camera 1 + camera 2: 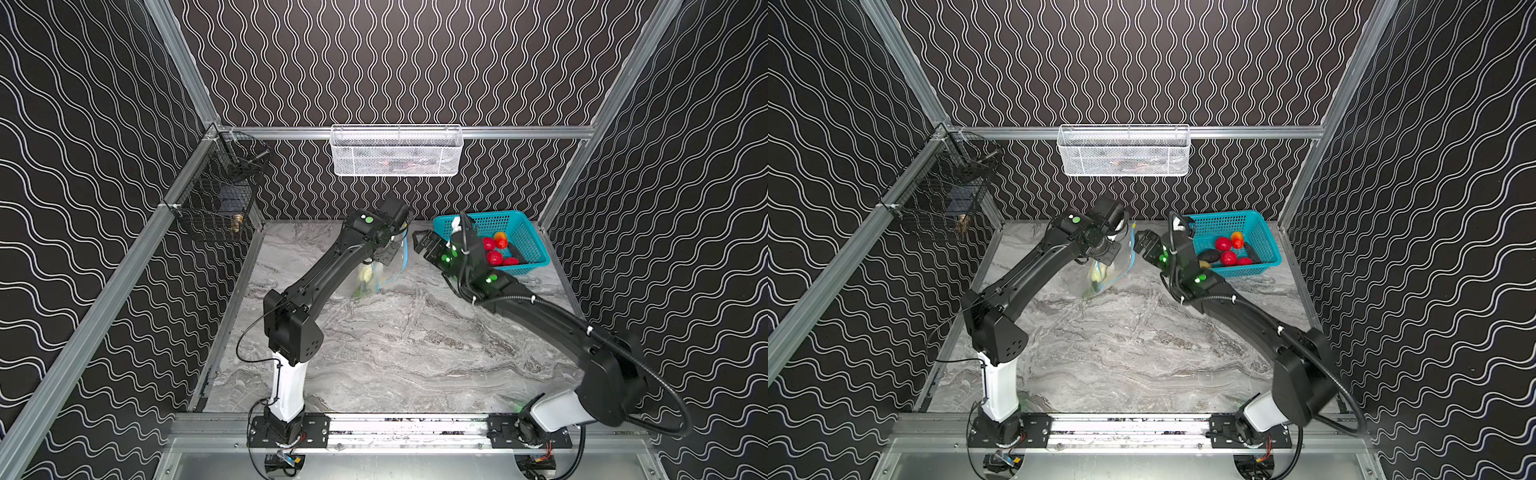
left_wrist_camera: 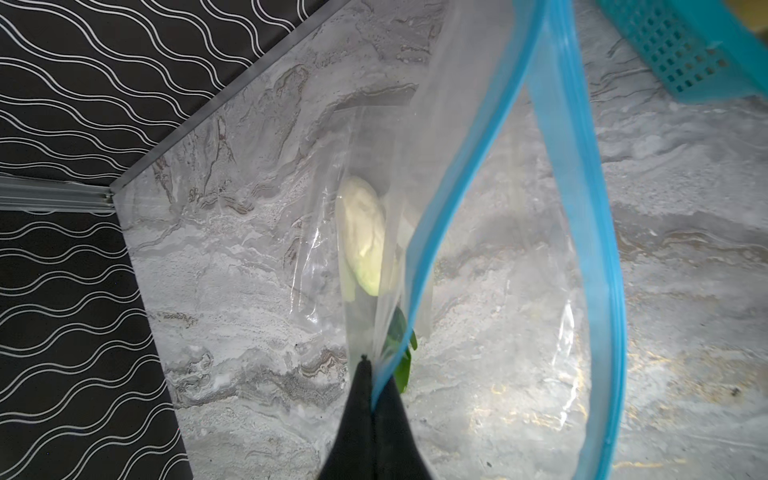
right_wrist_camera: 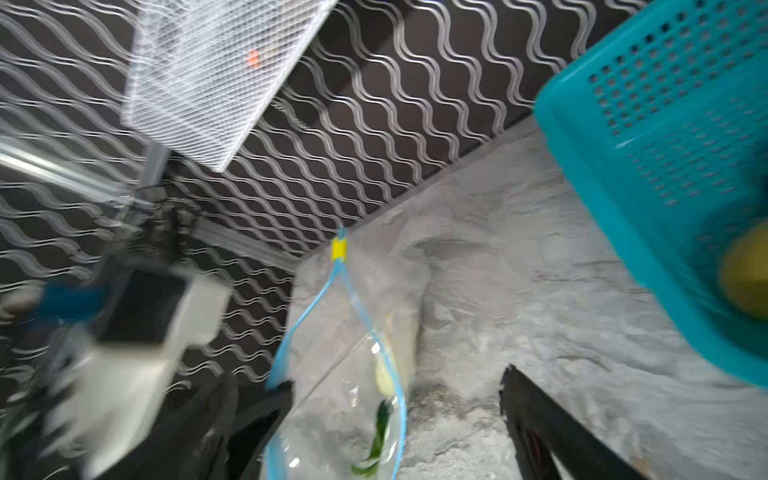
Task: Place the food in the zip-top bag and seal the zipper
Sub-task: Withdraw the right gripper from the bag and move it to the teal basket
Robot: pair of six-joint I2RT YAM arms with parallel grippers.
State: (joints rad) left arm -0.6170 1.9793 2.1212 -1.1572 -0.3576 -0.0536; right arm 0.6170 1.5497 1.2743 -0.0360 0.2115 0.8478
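The zip-top bag (image 1: 388,274) (image 1: 1115,270) hangs with its mouth open. My left gripper (image 2: 372,374) is shut on its light-blue zipper (image 2: 469,187) strip. The yellow slider (image 3: 338,248) sits at the far end of the zipper. A white oblong food piece (image 2: 363,232) with green leaves lies inside the bag. My right gripper (image 1: 422,243) (image 3: 395,386) is open and holds nothing, close by the bag's mouth. Red fruits (image 1: 1223,244) (image 1: 1228,258), an orange-red piece (image 1: 1237,239), dark pieces (image 1: 1209,255) and a yellow one (image 1: 1204,264) lie in the teal basket (image 1: 1266,241).
The teal basket (image 1: 536,249) stands at the back right of the marble table, just right of my right wrist. A white mesh basket (image 1: 397,151) hangs on the back rail. A black wire basket (image 1: 216,199) hangs on the left rail.
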